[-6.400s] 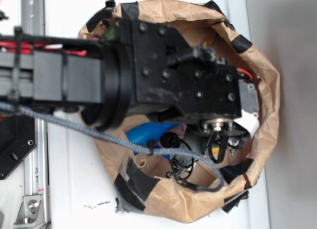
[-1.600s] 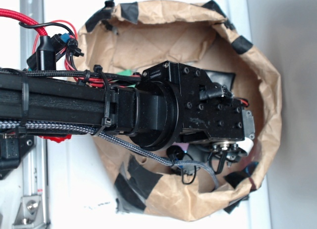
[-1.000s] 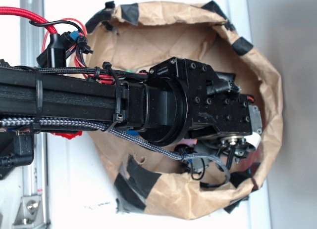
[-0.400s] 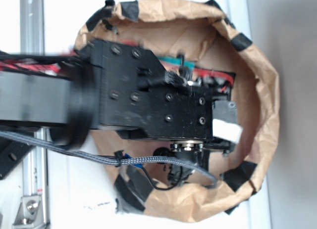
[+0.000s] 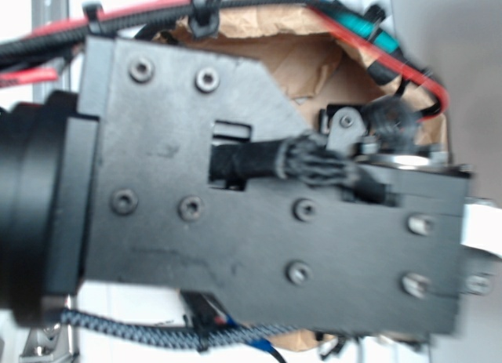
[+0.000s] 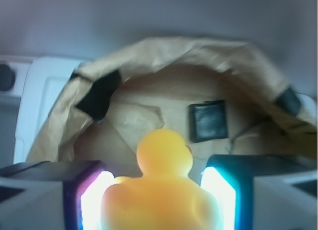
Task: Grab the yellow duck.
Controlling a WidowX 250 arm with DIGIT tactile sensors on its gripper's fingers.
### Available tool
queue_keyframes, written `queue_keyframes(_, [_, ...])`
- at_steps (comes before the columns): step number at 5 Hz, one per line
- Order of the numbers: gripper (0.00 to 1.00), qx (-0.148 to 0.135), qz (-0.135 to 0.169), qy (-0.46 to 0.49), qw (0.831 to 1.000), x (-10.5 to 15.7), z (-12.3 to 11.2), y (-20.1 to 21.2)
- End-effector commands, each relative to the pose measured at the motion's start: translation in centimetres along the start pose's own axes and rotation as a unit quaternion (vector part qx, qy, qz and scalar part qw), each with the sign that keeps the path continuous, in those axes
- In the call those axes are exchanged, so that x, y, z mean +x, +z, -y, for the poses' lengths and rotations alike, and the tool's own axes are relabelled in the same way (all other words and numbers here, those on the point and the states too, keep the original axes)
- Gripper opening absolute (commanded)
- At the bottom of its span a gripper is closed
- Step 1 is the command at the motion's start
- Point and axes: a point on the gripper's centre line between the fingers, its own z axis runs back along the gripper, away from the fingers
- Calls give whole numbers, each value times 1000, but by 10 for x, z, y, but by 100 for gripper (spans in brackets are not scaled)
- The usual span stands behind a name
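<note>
On my wrist feed, nearest the lens, the yellow duck (image 6: 160, 190) fills the bottom centre of the view, seen from behind with its round head upright above a broad glossy body. It sits between my gripper's (image 6: 159, 202) two fingers (image 6: 92, 200), whose inner pads glow white, the one on the left of the view edged in purple and the one on the right in cyan. Both pads lie against the duck's flanks, so I read the fingers as clamped on the duck.

A trace of orange-red shows at the right edge of the duck's head, where the beak would be.

Beyond the duck lies the crumpled floor of the brown paper bag (image 6: 164, 56), its rim rolled down and patched with black tape (image 6: 99, 93). A small dark square object (image 6: 207, 120) lies flat on the bag's floor past the duck's head; I cannot tell what it is. Behind the bag's left edge a white surface (image 6: 44, 86) shows.

In the exterior view, the arm's black wrist housing (image 5: 259, 214) blocks nearly everything, blurred and very close to that camera. Red and black cables (image 5: 392, 61) cross the top, and a grey braided cable (image 5: 141, 332) trails along the bottom. Only slivers of the bag's paper wall appear above the housing. Neither duck nor fingers can be seen there.
</note>
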Motion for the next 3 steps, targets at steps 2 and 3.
queue_keyframes(2, [0,-46,20,20,999,-16,-19,5])
queue_keyframes(3, [0,-47,11,31,998,-10,-20,-2])
